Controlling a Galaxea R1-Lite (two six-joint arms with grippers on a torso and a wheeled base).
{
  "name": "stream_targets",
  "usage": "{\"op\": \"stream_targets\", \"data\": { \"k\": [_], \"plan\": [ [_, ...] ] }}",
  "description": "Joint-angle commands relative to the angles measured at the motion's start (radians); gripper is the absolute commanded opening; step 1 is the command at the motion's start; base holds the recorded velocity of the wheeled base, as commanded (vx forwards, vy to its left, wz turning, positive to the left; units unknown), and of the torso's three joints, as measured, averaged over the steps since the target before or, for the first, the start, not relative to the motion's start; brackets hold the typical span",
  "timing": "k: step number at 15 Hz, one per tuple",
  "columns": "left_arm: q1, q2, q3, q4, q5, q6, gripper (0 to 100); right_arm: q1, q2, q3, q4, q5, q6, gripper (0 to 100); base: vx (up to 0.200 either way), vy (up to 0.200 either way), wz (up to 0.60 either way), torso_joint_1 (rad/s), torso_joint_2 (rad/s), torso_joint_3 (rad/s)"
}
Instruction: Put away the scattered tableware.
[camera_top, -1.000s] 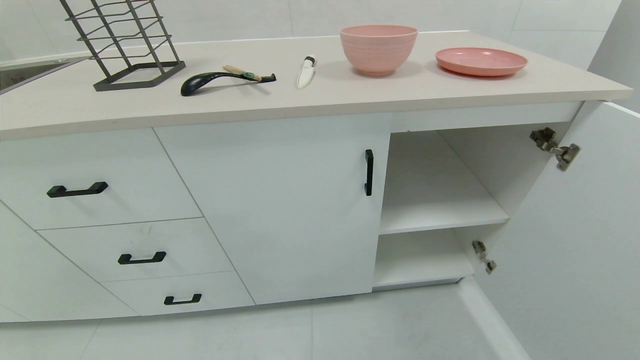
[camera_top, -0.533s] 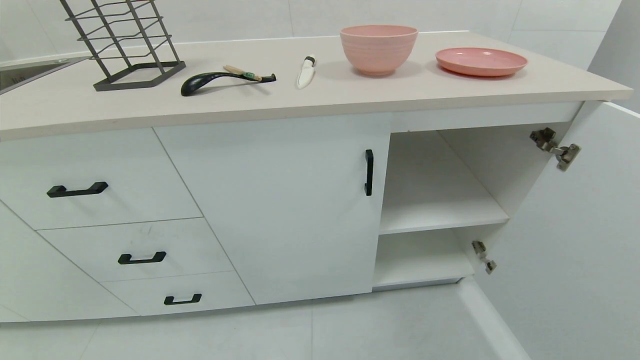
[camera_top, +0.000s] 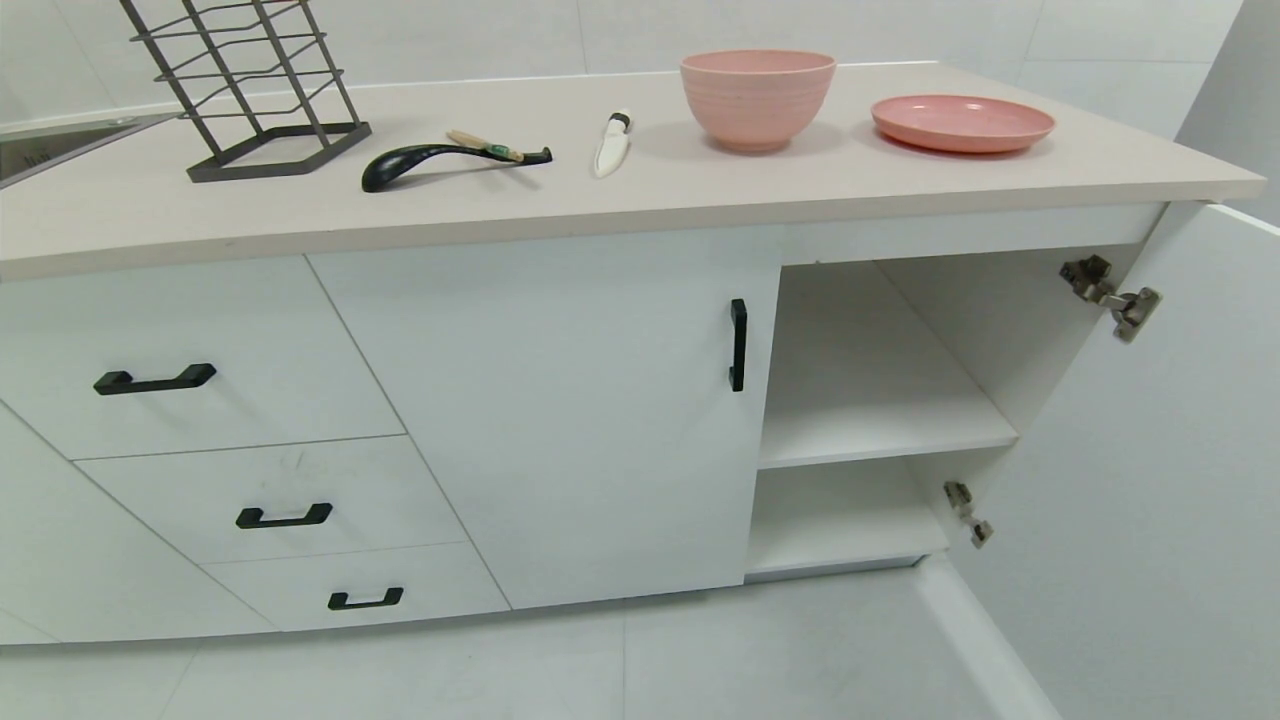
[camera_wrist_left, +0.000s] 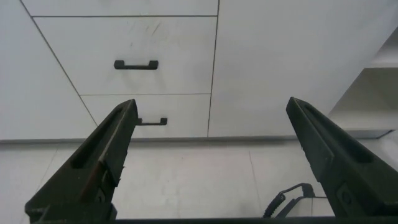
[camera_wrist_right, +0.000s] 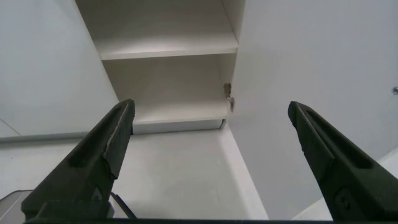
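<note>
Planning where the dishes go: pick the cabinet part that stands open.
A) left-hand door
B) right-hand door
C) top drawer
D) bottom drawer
B: the right-hand door is swung wide, baring two shelves, while the left-hand door and the drawers are shut.

We see a pale countertop (camera_top: 700, 190). Along it from left to right stand a dark wire rack (camera_top: 280, 150), a black spoon (camera_top: 430, 160) with a small wooden-handled tool (camera_top: 485, 146) touching its handle, a white knife (camera_top: 611, 145), an upright pink bowl (camera_top: 757, 98) and, near it, a flat pink plate (camera_top: 962, 122).
</note>
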Motion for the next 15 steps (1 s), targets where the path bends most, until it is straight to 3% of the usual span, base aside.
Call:
{"op": "stream_targets", "data": {
  "k": [1, 7, 13, 15],
  "plan": [
    [0.0, 0.004, 0.0, -0.001, 0.001, 0.008, 100, 0.0, 0.0, 0.0, 0.001, 0.001, 0.0, 100, 0.0, 0.0, 0.0, 0.0, 0.0, 0.0],
    [0.0, 0.004, 0.0, -0.001, 0.001, 0.025, 100, 0.0, 0.0, 0.0, 0.001, 0.001, 0.0, 100, 0.0, -0.2, 0.0, 0.005, 0.0, 0.002],
    [0.0, 0.004, 0.0, -0.003, 0.002, 0.006, 100, 0.0, 0.0, 0.0, 0.001, 0.001, 0.0, 100, 0.0, 0.0, 0.0, 0.0, 0.0, 0.0],
    [0.0, 0.004, 0.0, -0.003, 0.001, 0.008, 100, 0.0, 0.0, 0.0, 0.001, 0.001, 0.0, 100, 0.2, 0.0, 0.0, -0.002, 0.0, -0.002]
  ]
}}
